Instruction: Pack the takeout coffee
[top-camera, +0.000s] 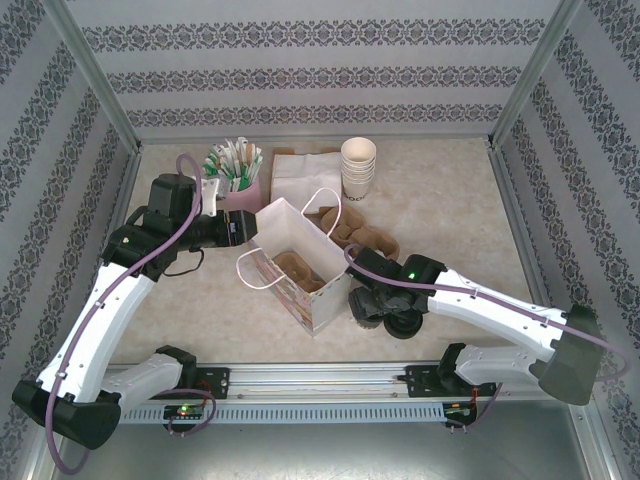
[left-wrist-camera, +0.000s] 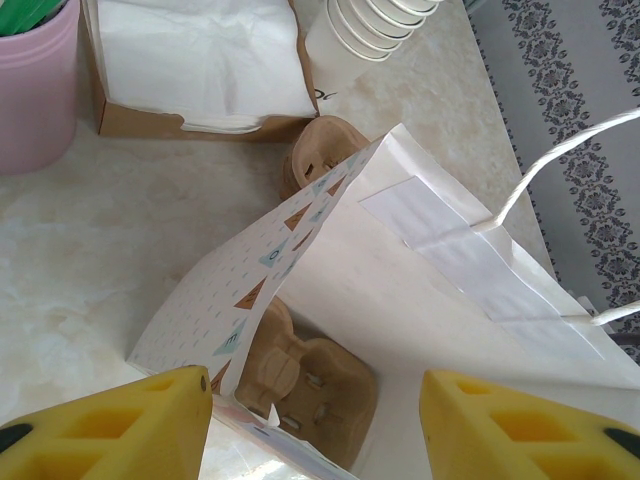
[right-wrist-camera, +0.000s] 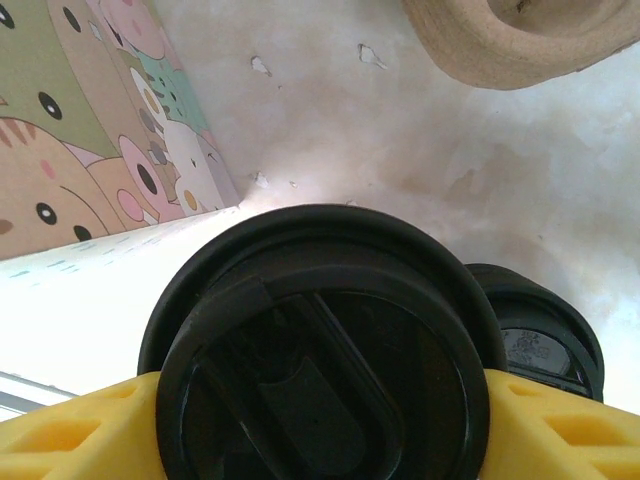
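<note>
The takeout coffee (right-wrist-camera: 325, 350) shows its round black lid from above, standing on the table right beside the paper bag (top-camera: 300, 262). My right gripper (right-wrist-camera: 325, 420) has a yellow finger on each side of it, just under the lid's rim; the lid hides whether they touch the cup. From overhead that gripper (top-camera: 372, 300) covers the cup. My left gripper (left-wrist-camera: 315, 420) is open at the bag's far-left end (top-camera: 250, 232), one finger (left-wrist-camera: 120, 425) outside the printed wall, the other over the white inside (left-wrist-camera: 430, 300). A brown cup carrier (left-wrist-camera: 310, 385) lies on the bag's bottom.
A low pile of loose black lids (right-wrist-camera: 545, 335) sits just right of the coffee. More brown carriers (top-camera: 355, 232) lie behind the bag. At the back stand stacked lidless cups (top-camera: 358, 168), a napkin box (top-camera: 305, 175) and a pink cup of packets (top-camera: 238, 185).
</note>
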